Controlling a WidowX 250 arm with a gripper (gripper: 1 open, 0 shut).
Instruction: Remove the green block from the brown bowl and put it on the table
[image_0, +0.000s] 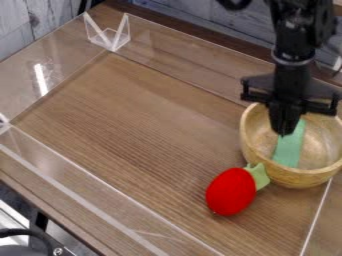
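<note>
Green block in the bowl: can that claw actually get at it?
Probably yes. The bowl is open on top with only the green block inside, and the claw hangs right over it, shut at the block's upper end.

A lab test bench: wood-grain table (134, 110) fenced by clear acrylic walls (107, 35).
</note>
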